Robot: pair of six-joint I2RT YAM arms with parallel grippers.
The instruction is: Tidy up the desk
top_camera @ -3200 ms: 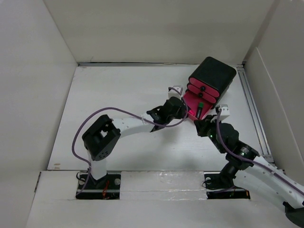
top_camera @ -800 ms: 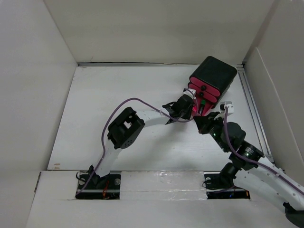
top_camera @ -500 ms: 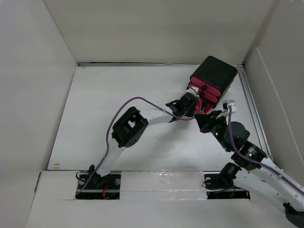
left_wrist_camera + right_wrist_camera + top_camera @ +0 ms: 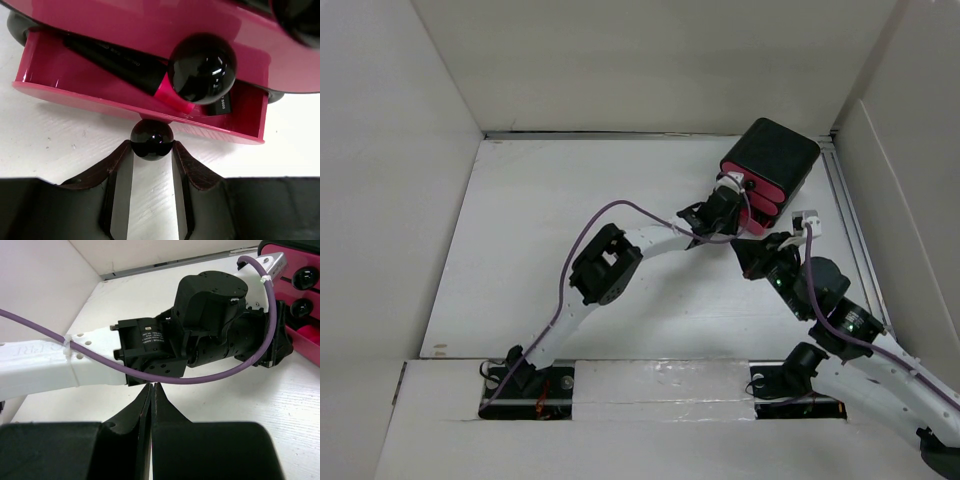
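**Pinching the bottom drawer's knob, push lies at 12 o'clock**

Left jaws pinch the small black knob (image 4: 151, 139) of the lowest pink drawer (image 4: 75, 96), one pad on each side of it. In the left wrist view the drawer sits dead ahead at 12 o'clock. Its long axis runs 9 to 3 across the jaws, and it stands part-way out with a black-and-pink pen (image 4: 115, 62) lying inside. A larger knob (image 4: 201, 68) on the drawer above overhangs it. Closing it looks like a straight shove towards 12 o'clock, square to the drawer front.

From above, the box (image 4: 770, 158) stands at the 1 o'clock corner of the bench (image 4: 570, 200). The left arm (image 4: 620, 255) reaches long and low towards it, elbow bent at 7 o'clock of the box.

Right jaws are pressed together and hold nothing. The right arm (image 4: 820, 290) is folded near 5 o'clock of the box, its jaws aimed at the left wrist, near it but apart. The left arm is the one placed for the job.
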